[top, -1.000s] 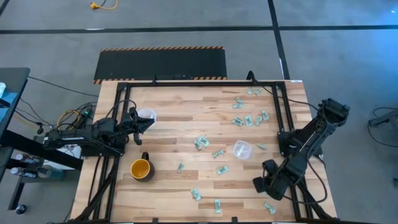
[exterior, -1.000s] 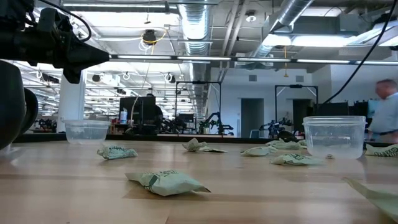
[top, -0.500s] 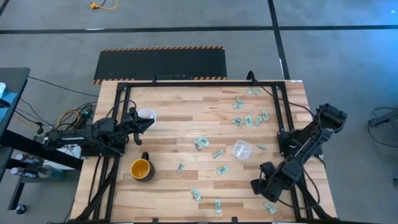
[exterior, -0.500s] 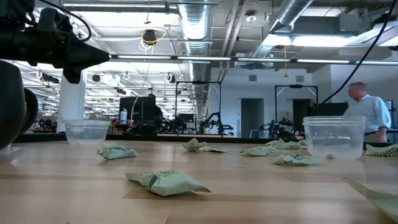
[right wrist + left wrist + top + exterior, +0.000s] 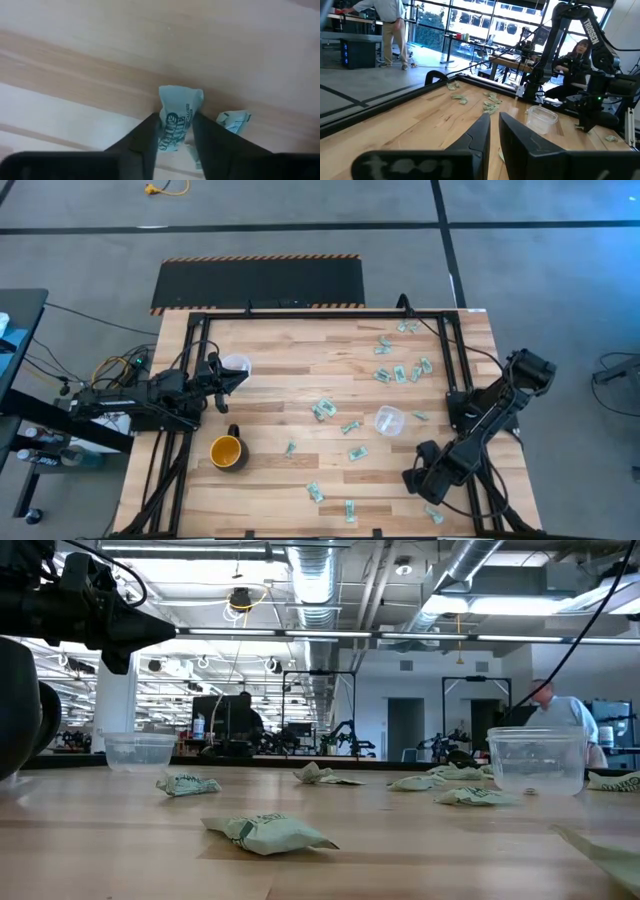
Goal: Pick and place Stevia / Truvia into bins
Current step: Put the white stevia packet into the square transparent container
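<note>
Right pincer: down at the near right corner of the table, by the right frame rail. Wrist view shows its two dark fingers around a pale green sachet, which stands on end between them above the wood. A second sachet lies just beside it on the table.

Left pincer: held above the left edge of the table, near the left cup. Fingers nearly together with only a thin gap; nothing between them.

Sachets: scattered loose over the table. One cluster toward the far right; others lie around the centre and along the near edge. In the low view, a crumpled one sits closest to the camera.

Cups: right cup stands upright right of centre, sachets near it on several sides. Both cups are clear; the low view shows a small speck at the bottom of the right one, otherwise no sachets seen inside.

Other: yellow-orange mug stands near the left edge, handle pointing away from the viewer's side. A person shows in the room behind the table.
</note>
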### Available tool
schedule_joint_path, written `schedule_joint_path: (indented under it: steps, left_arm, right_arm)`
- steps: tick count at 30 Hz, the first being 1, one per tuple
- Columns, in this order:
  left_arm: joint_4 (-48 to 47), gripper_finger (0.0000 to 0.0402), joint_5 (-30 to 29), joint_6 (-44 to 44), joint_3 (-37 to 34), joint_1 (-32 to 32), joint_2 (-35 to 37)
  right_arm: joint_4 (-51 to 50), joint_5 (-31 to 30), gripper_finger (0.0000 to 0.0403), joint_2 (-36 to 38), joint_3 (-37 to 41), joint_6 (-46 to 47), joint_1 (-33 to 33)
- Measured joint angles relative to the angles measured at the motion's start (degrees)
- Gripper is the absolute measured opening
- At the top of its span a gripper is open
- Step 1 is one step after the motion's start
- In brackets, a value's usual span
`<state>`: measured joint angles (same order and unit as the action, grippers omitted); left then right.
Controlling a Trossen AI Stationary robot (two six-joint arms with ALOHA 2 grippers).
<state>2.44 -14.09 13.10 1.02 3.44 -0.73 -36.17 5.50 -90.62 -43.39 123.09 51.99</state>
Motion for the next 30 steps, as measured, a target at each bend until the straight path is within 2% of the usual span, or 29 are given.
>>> schedule_joint_path:
  steps: [7, 10, 16, 20, 23, 30]
  left_arm:
    - [0.0, 0.0027, 0.0, 0.0, 0.0, 0.0, 0.0]
    - [0.0, 0.0027, 0.0, 0.0, 0.0, 0.0, 0.0]
    - [0.0, 0.0027, 0.0, 0.0, 0.0, 0.0, 0.0]
    - [0.0, 0.0027, 0.0, 0.0, 0.0, 0.0, 0.0]
    - [0.0, 0.0027, 0.0, 0.0, 0.0, 0.0, 0.0]
    - [0.0, 0.0027, 0.0, 0.0, 0.0, 0.0, 0.0]
  right_arm:
    - [-2.0, -3.0, 0.0027, -0.2, -1.7, -3.3, -0.1]
    - [-2.2, -3.3, 0.0009, -0.2, -2.2, -4.5, -0.1]
    - [-4.5, -4.3, 0.0029, -0.2, -4.7, -5.8, -0.1]
    - [-10.2, -6.4, 0.0017, -0.1, -8.7, -8.7, -0.8]
    - [-17.2, -10.9, 0.0007, -0.1, -13.1, -12.6, -2.5]
    - [-32.9, -25.4, 0.0027, -0.1, -22.2, -27.2, -11.1]
